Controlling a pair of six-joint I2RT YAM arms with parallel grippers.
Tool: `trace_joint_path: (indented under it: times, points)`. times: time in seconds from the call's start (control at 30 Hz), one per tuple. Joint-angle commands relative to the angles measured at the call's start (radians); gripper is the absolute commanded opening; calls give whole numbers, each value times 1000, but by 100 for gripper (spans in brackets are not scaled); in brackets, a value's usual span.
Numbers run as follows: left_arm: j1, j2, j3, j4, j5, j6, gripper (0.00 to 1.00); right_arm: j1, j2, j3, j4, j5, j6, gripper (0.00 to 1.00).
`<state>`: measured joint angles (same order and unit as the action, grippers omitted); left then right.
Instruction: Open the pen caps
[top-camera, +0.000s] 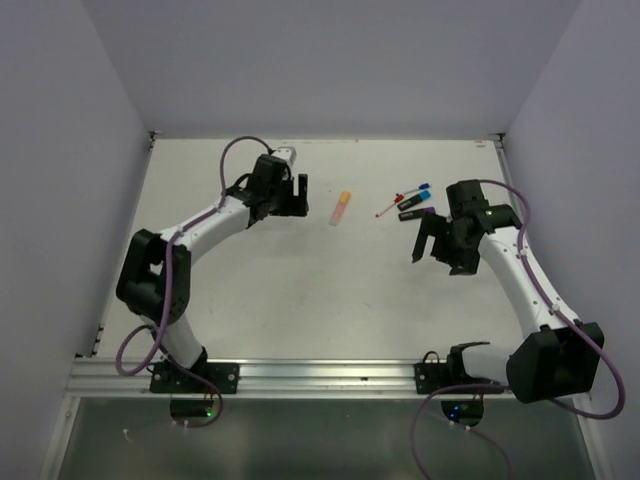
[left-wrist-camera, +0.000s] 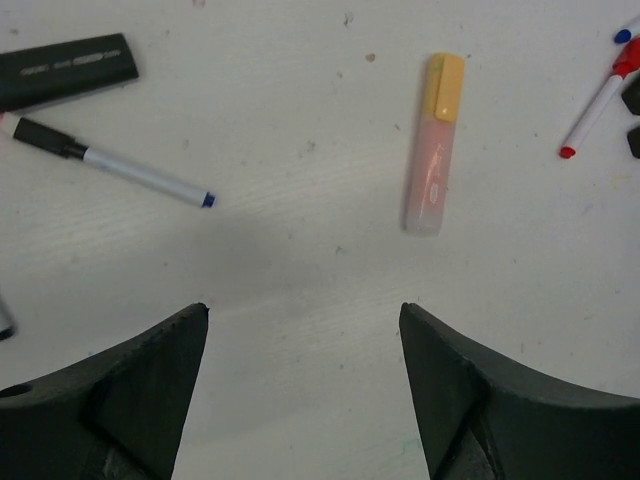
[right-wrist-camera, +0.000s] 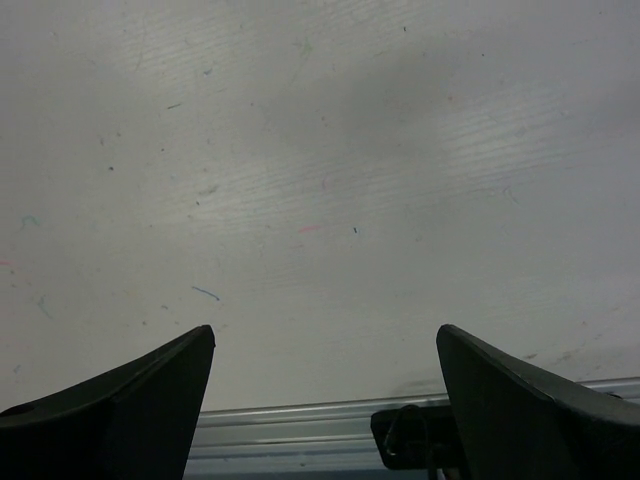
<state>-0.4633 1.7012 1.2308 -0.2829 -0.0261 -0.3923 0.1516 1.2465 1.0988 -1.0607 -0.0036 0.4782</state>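
Observation:
A peach highlighter (left-wrist-camera: 430, 170) with an orange cap (left-wrist-camera: 445, 88) lies ahead of my open left gripper (left-wrist-camera: 304, 310), apart from both fingers. From above, the highlighter (top-camera: 341, 208) sits just right of the left gripper (top-camera: 300, 195). A red-capped thin pen (left-wrist-camera: 598, 105) and a blue cap (left-wrist-camera: 622, 35) show at the right edge. A black marker (left-wrist-camera: 65, 70) and a blue-tipped thin pen (left-wrist-camera: 130, 170) lie at the left. My right gripper (top-camera: 430, 245) hangs open below a cluster of pens (top-camera: 408, 200); its wrist view (right-wrist-camera: 325, 330) shows bare table and the metal rail.
The white table (top-camera: 300, 290) is walled on three sides. A metal rail (top-camera: 320, 375) runs along the near edge, with both arm bases bolted to it; the rail (right-wrist-camera: 300, 435) also shows between the right fingers.

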Motion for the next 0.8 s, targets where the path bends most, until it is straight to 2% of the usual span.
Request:
trace_joint_path:
  times: [0.0, 0.13, 0.37, 0.5, 0.6, 0.77]
  points:
    - [-49, 122, 153, 37, 31, 56, 81, 5, 10, 55, 15, -32, -23, 99]
    - [-75, 253, 315, 31, -3, 56, 81, 6, 19, 68, 18, -41, -18, 99]
    - [-149, 451, 499, -21, -81, 93, 80, 5, 31, 81, 21, -33, -20, 99]
    - [-173, 479, 490, -10, -135, 89, 79, 5, 24, 84, 19, -22, -24, 99]
    - [-181, 494, 484, 7, -124, 89, 77, 5, 19, 79, 24, -21, -29, 99]
    - [-196, 520, 480, -4, -143, 93, 70, 5, 22, 73, 30, -21, -29, 99]
